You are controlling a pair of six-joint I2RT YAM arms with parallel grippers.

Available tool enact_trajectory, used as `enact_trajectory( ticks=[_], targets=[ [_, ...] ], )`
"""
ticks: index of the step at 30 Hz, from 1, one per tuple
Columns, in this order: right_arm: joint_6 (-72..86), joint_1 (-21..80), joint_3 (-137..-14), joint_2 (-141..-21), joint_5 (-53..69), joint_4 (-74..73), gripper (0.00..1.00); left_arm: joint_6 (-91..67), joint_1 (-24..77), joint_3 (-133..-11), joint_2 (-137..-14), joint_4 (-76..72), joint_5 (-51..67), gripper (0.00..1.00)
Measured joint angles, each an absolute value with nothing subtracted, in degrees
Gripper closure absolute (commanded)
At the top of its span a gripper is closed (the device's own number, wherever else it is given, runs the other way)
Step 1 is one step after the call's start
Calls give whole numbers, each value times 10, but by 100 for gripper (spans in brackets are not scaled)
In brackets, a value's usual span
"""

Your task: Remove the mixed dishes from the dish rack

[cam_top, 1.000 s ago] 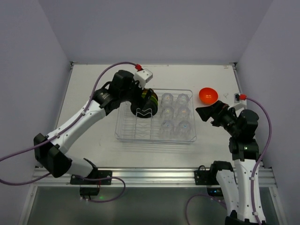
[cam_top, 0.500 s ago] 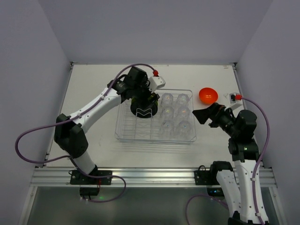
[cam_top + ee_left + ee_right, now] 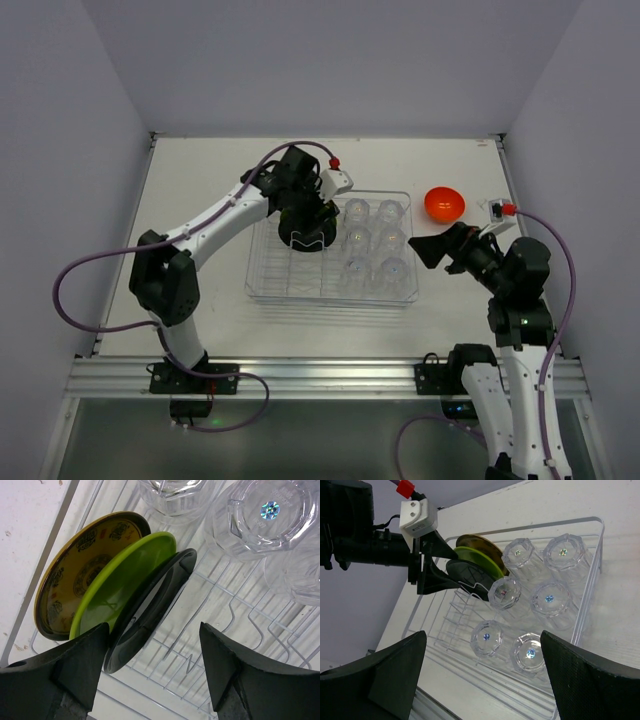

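The left gripper (image 3: 152, 630) hangs over the left half of the dish rack (image 3: 262, 285) at the frame's centre. Its jaws are spread either side of a black plate (image 3: 170, 577), which stands on edge beside a green plate (image 3: 125, 575) and the yellow plate (image 3: 70, 580). Six glass cups (image 3: 550, 599) fill the rack's right half. The right gripper (image 3: 428, 250), spread wide and empty, hovers right of the rack, just below the orange bowl (image 3: 444, 203) on the table (image 3: 200, 180).

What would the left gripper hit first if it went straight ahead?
Most likely the black plate, on edge in the dish rack, ahead of the open jaws of the left gripper; depth is unclear.
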State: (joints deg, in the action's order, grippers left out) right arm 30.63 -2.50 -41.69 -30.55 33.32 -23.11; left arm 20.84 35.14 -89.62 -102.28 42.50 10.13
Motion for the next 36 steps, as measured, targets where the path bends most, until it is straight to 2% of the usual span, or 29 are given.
enact_trajectory(
  ticks=[3,7,18,25,31,36],
  targets=[
    [307,-25,-417,-306,339,-230,4,208,349,-896,-1025,425,102,32],
    [309,-24,-417,-306,342,-227,4,208,349,-896,-1026,428,103,36],
    [311,-23,-417,-305,356,-226,4,220,349,-895,-1026,430,110,41],
    [311,-23,-414,-298,358,-217,4,234,349,-889,-1026,422,100,58],
    [314,-23,-408,-298,368,-214,4,253,349,-851,-1023,382,85,61],
    [315,-23,-408,-295,371,-213,4,270,349,-837,-1021,374,77,67]
  ],
)
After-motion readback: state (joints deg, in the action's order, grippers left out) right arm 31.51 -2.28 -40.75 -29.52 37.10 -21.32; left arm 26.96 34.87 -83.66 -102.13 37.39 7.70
